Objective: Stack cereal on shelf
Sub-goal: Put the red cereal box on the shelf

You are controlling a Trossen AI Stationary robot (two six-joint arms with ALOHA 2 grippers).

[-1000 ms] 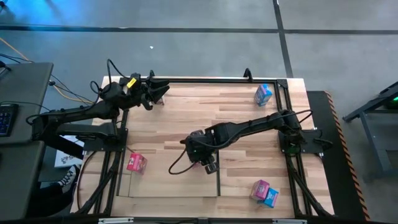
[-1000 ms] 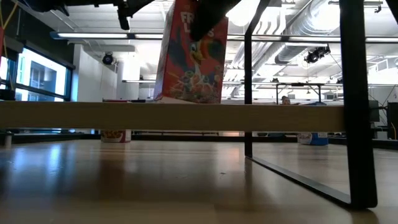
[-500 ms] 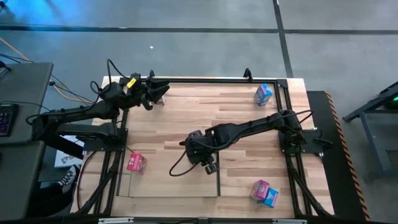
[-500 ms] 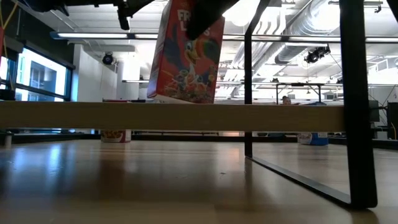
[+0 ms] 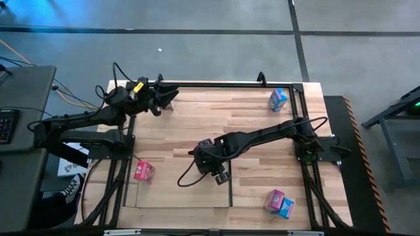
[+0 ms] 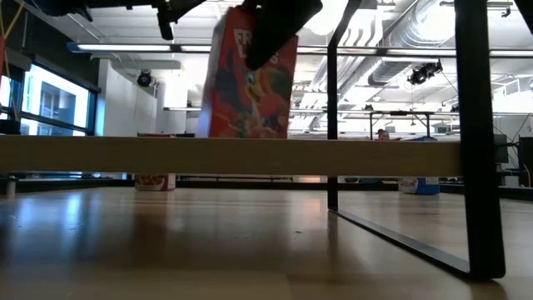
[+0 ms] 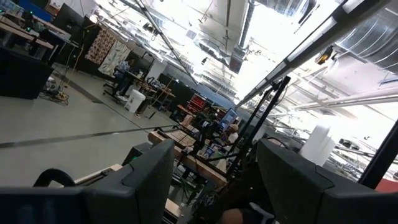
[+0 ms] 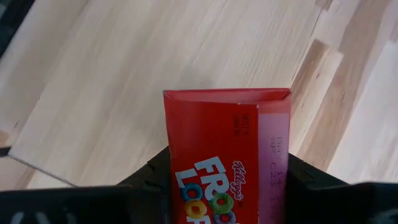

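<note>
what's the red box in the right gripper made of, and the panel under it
The red cereal box, held in the right gripper, looks like thin printed cardboard: crisp folded top edge, slightly glossy colour graphics. The shelf panel looks like pale unfinished wood: faint grain, matte, lighter than the planked tabletop.

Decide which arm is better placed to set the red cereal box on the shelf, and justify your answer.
Right. The right gripper already holds the red cereal box over the shelf, near the table's middle. The left gripper waits empty at the far left corner.
</note>
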